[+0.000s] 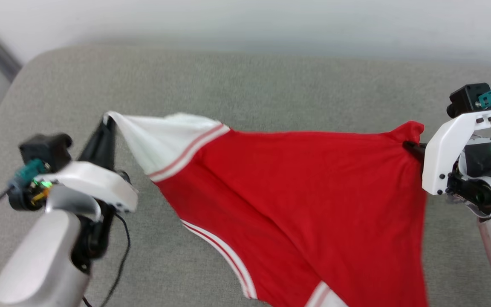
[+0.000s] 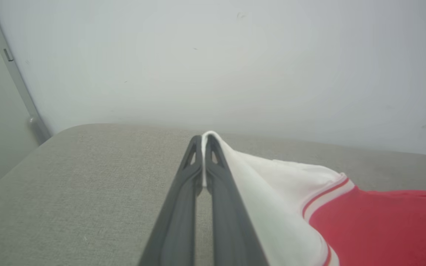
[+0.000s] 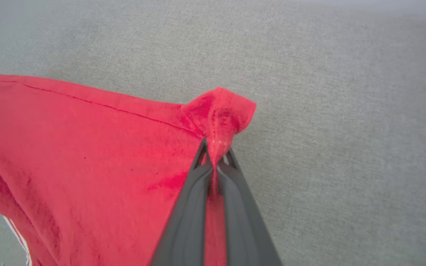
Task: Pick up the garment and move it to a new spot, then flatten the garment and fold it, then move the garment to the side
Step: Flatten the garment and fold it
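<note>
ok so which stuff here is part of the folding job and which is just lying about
In the job: red jersey T-shirt; left hand, shut on its white sleeve; right hand, shut on a red corner.
Just there: black cable; grey upholstered surface; wall.

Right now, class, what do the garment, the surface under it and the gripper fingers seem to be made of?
The garment: soft matte knit cloth, likely jersey; it drapes and puckers where pinched. The surface: grey woven upholstery fabric, judging by its visible weave. The gripper fingers: probably dark matte plastic or rubber; smooth, with moulded cutouts.
</note>
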